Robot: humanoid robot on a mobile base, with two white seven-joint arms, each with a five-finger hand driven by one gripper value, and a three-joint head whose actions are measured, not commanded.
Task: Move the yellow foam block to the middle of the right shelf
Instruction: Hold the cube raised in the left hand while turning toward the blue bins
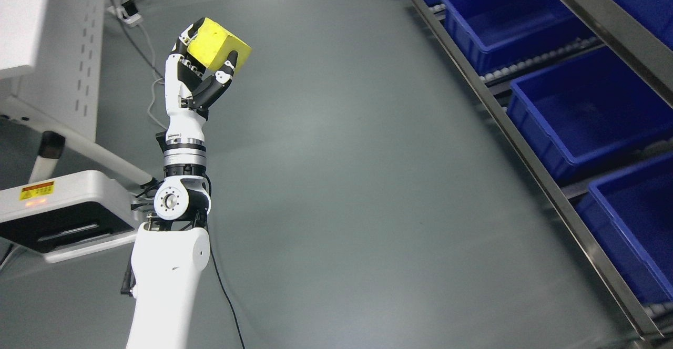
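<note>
Left arm: it comes up from the bottom edge left of the middle, white shell segments and a silver wrist ring, reaching nearly straight up the picture.

Left hand (197, 73): raised at the top of that arm, palm side toward the block, dark fingers (227, 73) curled around it so that it is gripping the yellow foam block.

Yellow foam block (218, 49): held up in the left hand, over the grey floor (342, 170) and touching nothing else; one finger hooks over its upper left corner, another presses on its lower right face (the sponge pores show on the top side).

Where the block is relative to the shelf: well apart, far to the left of it, with open floor between.

Shelf (526, 154): a metal rack running along the right side, its front rail slanting from upper middle to the lower right corner.

Blue bins (578, 112): several sit in a row on the shelf's roller level, their open tops showing bare insides.

White machine base (63, 207): at the left edge beside the arm, with a yellow warning label and a white perforated panel above it.

Cables: a black one hangs down by the arm; others trail on the floor at upper left.
</note>
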